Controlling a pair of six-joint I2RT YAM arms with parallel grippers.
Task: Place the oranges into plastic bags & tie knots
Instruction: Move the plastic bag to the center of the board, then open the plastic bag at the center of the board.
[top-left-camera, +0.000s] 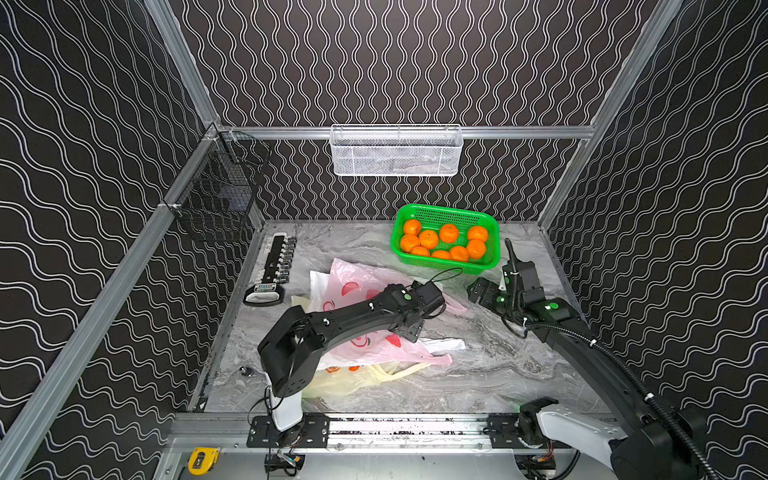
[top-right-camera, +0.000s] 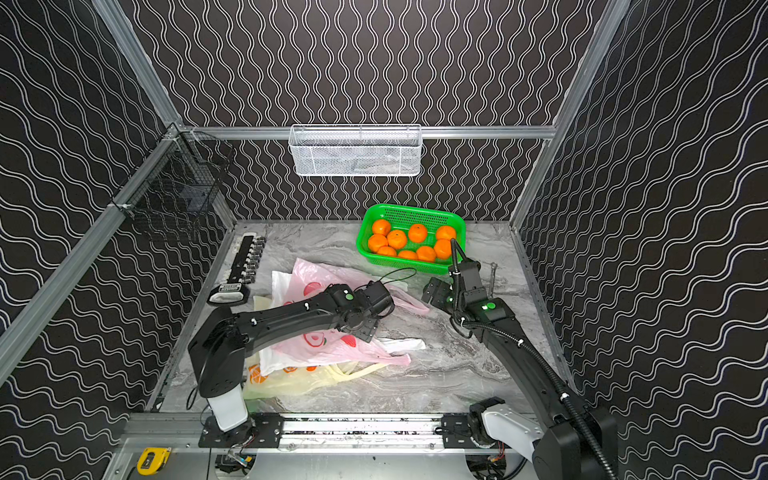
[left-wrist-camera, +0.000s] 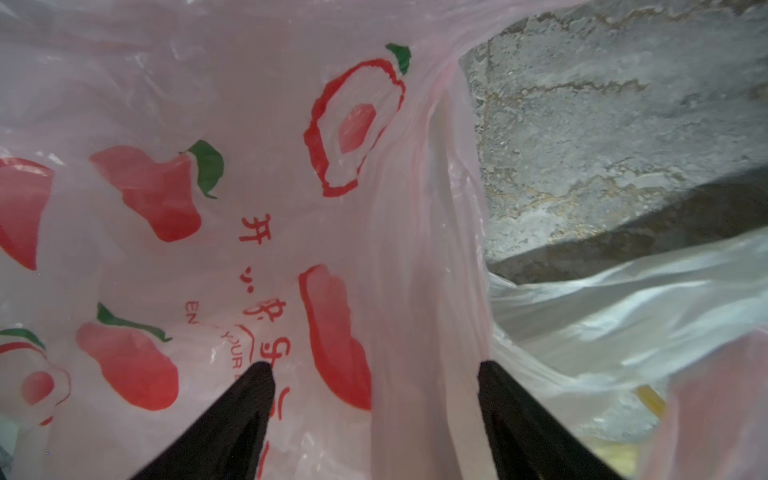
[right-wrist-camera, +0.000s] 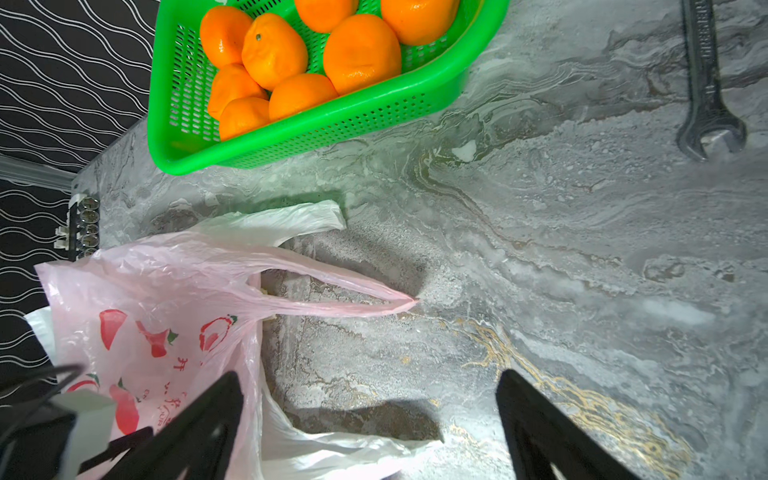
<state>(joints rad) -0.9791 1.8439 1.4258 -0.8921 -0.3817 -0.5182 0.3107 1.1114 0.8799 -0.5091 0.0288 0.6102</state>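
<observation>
Several oranges (top-left-camera: 444, 241) (top-right-camera: 411, 241) (right-wrist-camera: 291, 62) lie in a green perforated basket (top-left-camera: 440, 264) (right-wrist-camera: 332, 120) at the back right. Three plastic bags lie overlapped mid-table: pink with red fruit prints (top-left-camera: 353, 278) (top-right-camera: 316, 274) (left-wrist-camera: 208, 104) (right-wrist-camera: 166, 282), white (top-left-camera: 444, 344) (left-wrist-camera: 623, 311) (right-wrist-camera: 282, 220), pale yellow (top-left-camera: 353, 382) (top-right-camera: 299, 380). My left gripper (top-left-camera: 409, 331) (left-wrist-camera: 374, 370) points down onto the pink bag, jaws apart with a fold of its film between them. My right gripper (top-left-camera: 478, 289) (right-wrist-camera: 370, 376) hangs open over bare table beside the pink bag's handle.
A wrench (right-wrist-camera: 706, 83) (top-right-camera: 492, 276) lies at the right, near the basket. A socket rail (top-left-camera: 278, 262) lies along the left edge. A white mesh basket (top-left-camera: 395, 151) hangs on the back wall and a black wire one (top-left-camera: 216, 195) on the left wall.
</observation>
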